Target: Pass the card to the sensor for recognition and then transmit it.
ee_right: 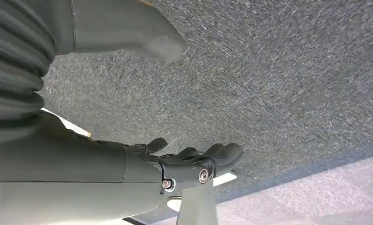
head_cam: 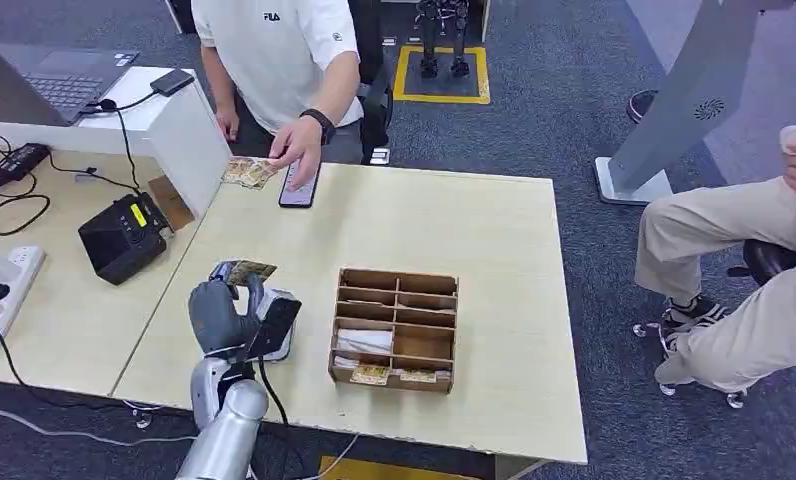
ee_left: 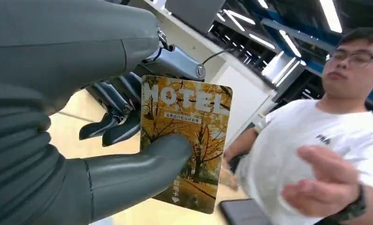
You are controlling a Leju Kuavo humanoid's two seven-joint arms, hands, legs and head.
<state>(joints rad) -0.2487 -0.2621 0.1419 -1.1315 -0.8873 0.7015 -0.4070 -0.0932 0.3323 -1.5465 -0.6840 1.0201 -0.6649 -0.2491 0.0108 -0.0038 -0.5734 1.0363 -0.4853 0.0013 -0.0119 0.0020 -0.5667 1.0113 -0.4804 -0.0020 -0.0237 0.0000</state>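
The left hand (head_cam: 222, 312) sits low over the near edge of the table (head_cam: 494, 240), thumb pressed to the face of the card (ee_left: 187, 140) and the darker fingers (ee_left: 110, 125) behind it, so the card is pinched upright; in the head view the card (head_cam: 246, 270) stands just above the hand, and directly beneath and beside it lies the sensor (head_cam: 274, 325), a white device lying on the table. The right hand (ee_right: 194, 161) hangs over grey carpet, its fingers loosely curled and holding nothing. Just right of the sensor stands the wooden organizer (head_cam: 396, 328), a few cards lying in its nearest compartments. Farther out, at the far edge of the table, a person's hand (head_cam: 299, 148) rests on a phone (head_cam: 299, 185), with a small stack of cards (head_cam: 248, 172) beside it; on the lower desk to the left sits a black device (head_cam: 124, 236).

By my reading, the step in hand is the transfer to the person: the card is lifted and gripped, on its way from the sensor. The next move calls for a reach straight across the table toward the person's hand, with the card edge offered clear of the thumb.
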